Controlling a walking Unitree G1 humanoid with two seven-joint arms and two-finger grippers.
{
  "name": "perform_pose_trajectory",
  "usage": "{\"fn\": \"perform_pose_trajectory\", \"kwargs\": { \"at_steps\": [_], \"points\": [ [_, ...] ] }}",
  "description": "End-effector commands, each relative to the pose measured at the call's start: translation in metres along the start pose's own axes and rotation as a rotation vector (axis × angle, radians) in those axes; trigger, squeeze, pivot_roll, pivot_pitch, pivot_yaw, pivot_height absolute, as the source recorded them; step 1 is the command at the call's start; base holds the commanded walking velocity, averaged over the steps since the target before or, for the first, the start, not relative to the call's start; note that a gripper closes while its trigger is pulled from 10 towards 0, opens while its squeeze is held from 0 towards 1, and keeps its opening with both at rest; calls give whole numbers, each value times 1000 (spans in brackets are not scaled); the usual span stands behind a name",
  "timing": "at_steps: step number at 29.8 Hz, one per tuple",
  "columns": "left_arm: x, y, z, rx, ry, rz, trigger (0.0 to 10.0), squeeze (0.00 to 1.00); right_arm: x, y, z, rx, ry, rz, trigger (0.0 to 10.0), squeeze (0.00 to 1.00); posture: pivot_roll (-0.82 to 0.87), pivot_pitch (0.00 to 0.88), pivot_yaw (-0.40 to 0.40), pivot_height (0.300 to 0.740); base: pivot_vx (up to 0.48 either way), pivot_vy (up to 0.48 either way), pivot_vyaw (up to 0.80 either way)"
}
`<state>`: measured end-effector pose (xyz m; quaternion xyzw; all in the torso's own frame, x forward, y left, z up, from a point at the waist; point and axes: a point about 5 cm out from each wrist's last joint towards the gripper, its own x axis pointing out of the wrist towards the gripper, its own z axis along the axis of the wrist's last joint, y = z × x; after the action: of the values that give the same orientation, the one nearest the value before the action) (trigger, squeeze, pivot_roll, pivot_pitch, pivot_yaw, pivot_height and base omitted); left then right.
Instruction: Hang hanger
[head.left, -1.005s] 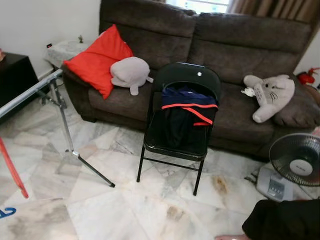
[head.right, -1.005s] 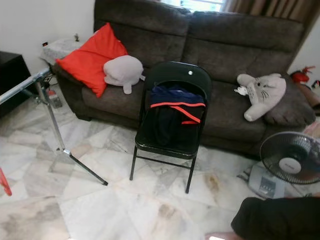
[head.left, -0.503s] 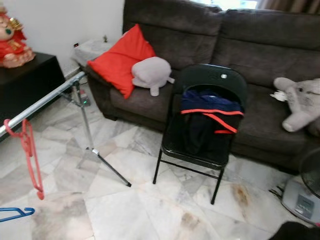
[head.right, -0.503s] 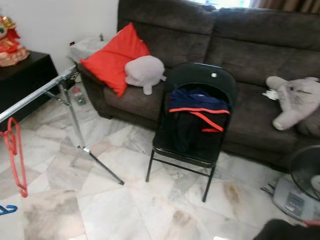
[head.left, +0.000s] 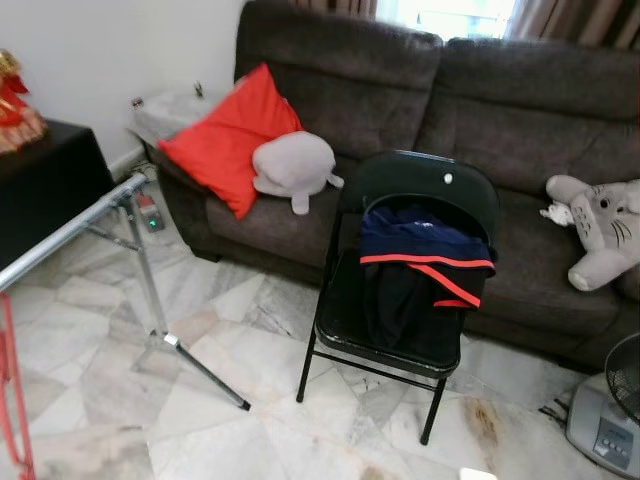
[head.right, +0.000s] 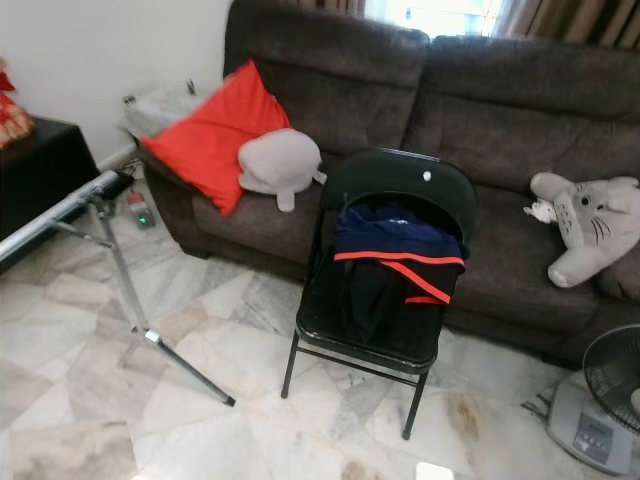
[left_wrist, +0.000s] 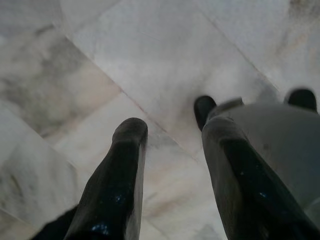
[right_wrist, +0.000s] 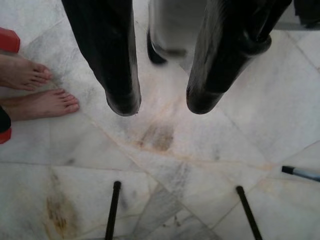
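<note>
Camera panned left, red wire hanger (head.left: 10, 400) at edge | steel rail (head.left: 70, 228) | left pincer (left_wrist: 170, 130), right pincer (right_wrist: 162, 102) apart

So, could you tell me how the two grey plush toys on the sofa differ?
The grey plush toy beside the red cushion is a plain rounded shape facing away, with no face visible. The grey plush toy at the sofa's other end has a white belly, whiskers and ears, and lies on its side. Both are grey, soft and resting on the seat cushions.
</note>
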<state>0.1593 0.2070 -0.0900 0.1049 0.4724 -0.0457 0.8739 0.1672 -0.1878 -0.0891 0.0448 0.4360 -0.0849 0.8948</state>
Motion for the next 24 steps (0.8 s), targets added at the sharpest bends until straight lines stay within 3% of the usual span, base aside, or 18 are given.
{"fn": "perform_pose_trajectory", "kwargs": {
  "at_steps": [1, 18, 24],
  "points": [
    [1, -8, 0, -2, 5, -20, 10000, 0, -1, -10, 0, -12, -7, -25, 10000, 0, 13, 66, -7, 740, 356, 0, 0],
    [1, -7, -1, -3, 11, -21, 10000, 0, 4, -2, 22, -19, -85, 2, 10000, 0, 13, 56, -14, 740, 356, 0, 0],
    [0, -6, -3, -2, 18, -19, 10000, 0, 6, 9, 54, -19, -237, 37, 10000, 0, -5, 53, -22, 740, 47, 0, 0]
  ]
}}
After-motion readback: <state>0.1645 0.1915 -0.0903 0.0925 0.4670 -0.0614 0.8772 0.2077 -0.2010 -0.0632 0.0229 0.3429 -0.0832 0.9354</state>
